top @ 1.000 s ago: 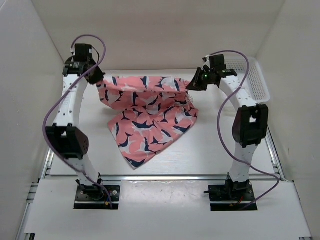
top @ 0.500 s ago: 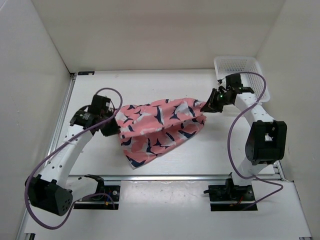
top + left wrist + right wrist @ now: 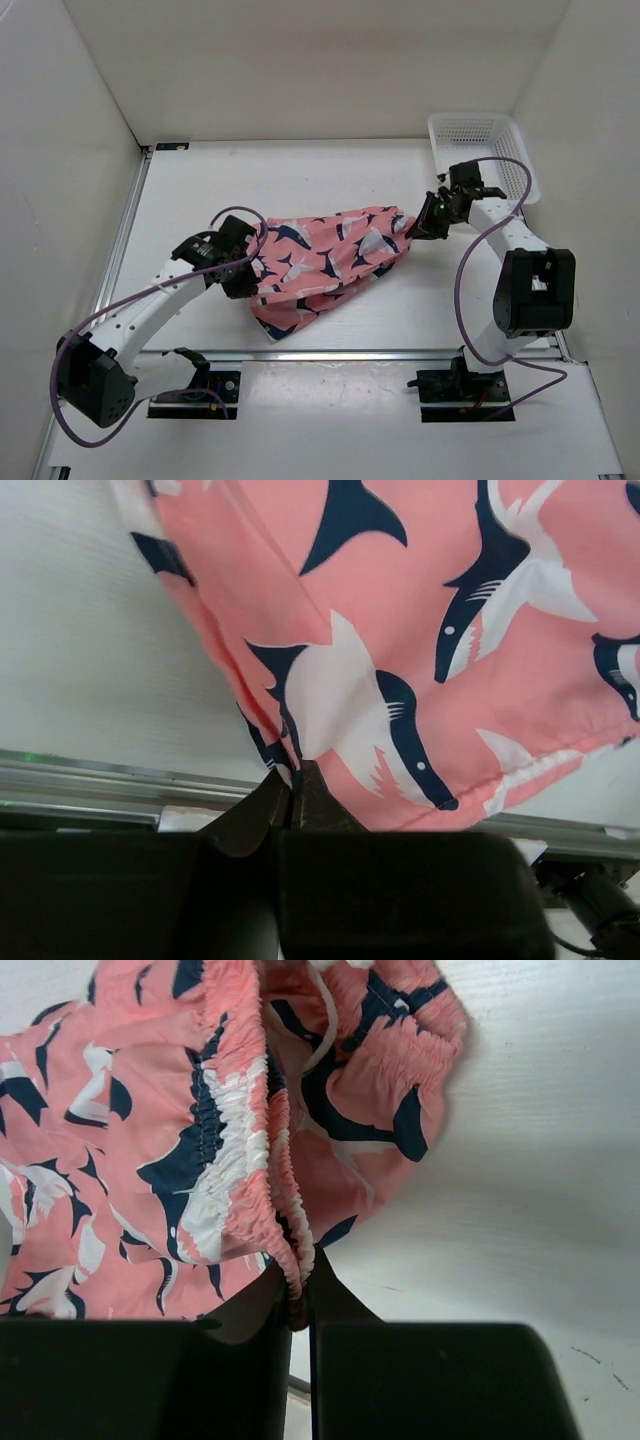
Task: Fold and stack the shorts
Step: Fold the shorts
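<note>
The salmon-pink shorts (image 3: 325,260) with navy-and-white shapes lie folded and only partly on the table between my two arms. My left gripper (image 3: 243,275) is shut on the shorts' left edge; in the left wrist view the fabric (image 3: 420,630) hangs from the pinched jaws of that gripper (image 3: 293,785). My right gripper (image 3: 413,228) is shut on the gathered waistband at the right end; the right wrist view shows the ruffled band (image 3: 250,1150) clamped in that gripper (image 3: 300,1295), low over the white table.
A white mesh basket (image 3: 482,150) stands at the back right, just behind the right arm. White walls enclose the table on three sides. A metal rail (image 3: 330,352) runs along the near edge.
Both grippers have carried the shorts' held edge forward and down toward the near side, folding the cloth over itself. The left arm has swung low and right; the shorts now hang lower between the grippers.
</note>
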Tool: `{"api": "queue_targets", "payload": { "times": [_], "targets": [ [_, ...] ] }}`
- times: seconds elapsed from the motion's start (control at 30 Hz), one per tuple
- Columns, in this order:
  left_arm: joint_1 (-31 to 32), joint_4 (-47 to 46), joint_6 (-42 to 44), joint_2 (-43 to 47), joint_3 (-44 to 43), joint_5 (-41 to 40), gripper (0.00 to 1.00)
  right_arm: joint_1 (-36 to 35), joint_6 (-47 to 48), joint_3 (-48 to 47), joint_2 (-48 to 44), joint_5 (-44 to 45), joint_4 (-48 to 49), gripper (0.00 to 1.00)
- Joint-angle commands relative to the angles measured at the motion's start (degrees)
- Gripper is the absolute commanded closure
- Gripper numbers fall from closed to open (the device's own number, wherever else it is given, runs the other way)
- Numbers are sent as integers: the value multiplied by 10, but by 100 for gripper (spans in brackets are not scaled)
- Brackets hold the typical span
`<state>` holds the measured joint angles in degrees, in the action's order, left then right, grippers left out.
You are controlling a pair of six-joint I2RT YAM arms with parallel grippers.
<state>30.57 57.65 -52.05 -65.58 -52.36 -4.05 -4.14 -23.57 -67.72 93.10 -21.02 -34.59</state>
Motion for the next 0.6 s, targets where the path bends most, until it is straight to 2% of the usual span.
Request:
{"api": "queue_targets", "payload": {
  "times": [0.0, 0.17, 0.27, 0.4, 0.5, 0.57],
  "targets": [
    [-8, 11, -3, -11, -83, -55, 90, 2, 0, -49, -13, 2, 17, 99],
    [-68, 50, 52, -103, -220, -88, 90, 2, -21, -172, 41, -9, 4, 99],
    [-118, 57, 89, -146, -295, -88, 90, 2, -21, -260, 122, -22, 4, 99],
    [-201, 37, 130, -222, -366, -42, 90, 2, -26, -390, 217, -38, -2, 99],
    [-217, 29, 148, -267, -432, -20, 90, 2, -39, -457, 270, -60, -7, 99],
    [-217, 51, 159, -274, -451, -20, 90, 2, -39, -464, 277, -66, -14, 99]
  ]
}}
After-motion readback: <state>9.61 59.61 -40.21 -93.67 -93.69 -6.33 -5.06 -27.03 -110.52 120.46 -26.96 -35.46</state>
